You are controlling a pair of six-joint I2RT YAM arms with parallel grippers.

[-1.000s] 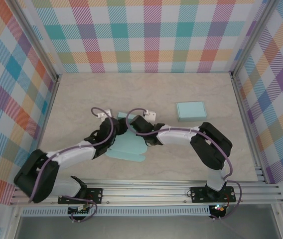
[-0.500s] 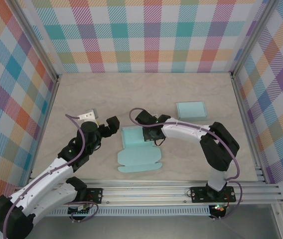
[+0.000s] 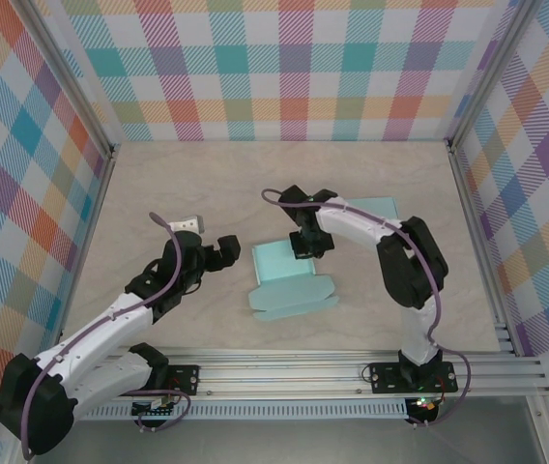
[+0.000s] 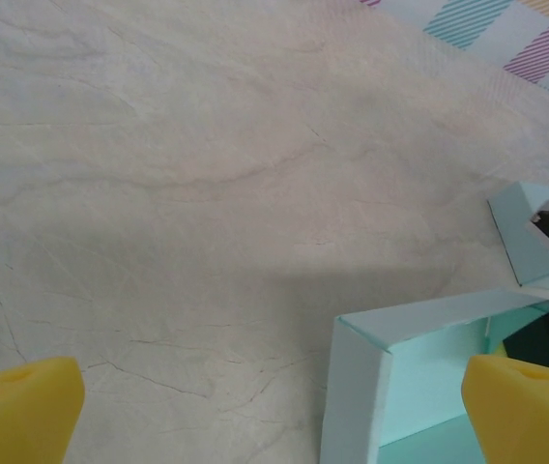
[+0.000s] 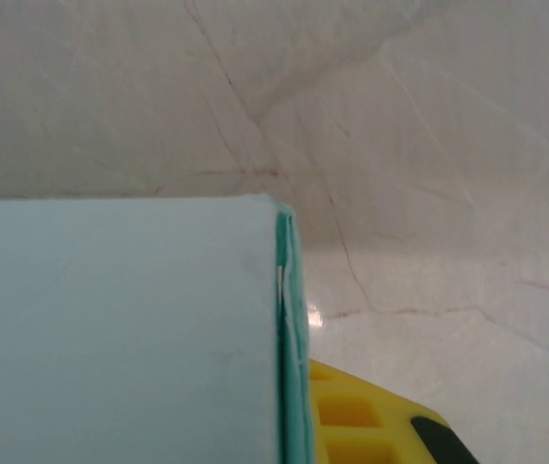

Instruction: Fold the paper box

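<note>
On the table (image 3: 158, 184), near its middle, the paper box (image 3: 289, 282) sits partly erected. Its far portion has raised walls around an open top, and a flap with rounded ends lies spread out toward the near side.

Right pincer (image 3: 310, 244): positioned at the far wall of the paper box and clenched on that thin wall. In the right wrist view the pale teal panel (image 5: 120, 329) stands on edge, with one yellow pad (image 5: 357, 420) pressed just beside its edge. The opposite pad is hidden behind the panel.

Left pincer (image 3: 215, 253): released, with the jaws spread wide. It is located just left of the paper box and apart from it. In the left wrist view the two yellow fingertips (image 4: 18, 411) sit at the lower corners, with bare table between them. The left corner of the box wall (image 4: 361, 387) stands upright inside the right fingertip, and the hollow interior is visible.

A second box (image 3: 381, 205), closed and of the same teal, lies flat on the far right of the table, partly covered by the right arm
</note>
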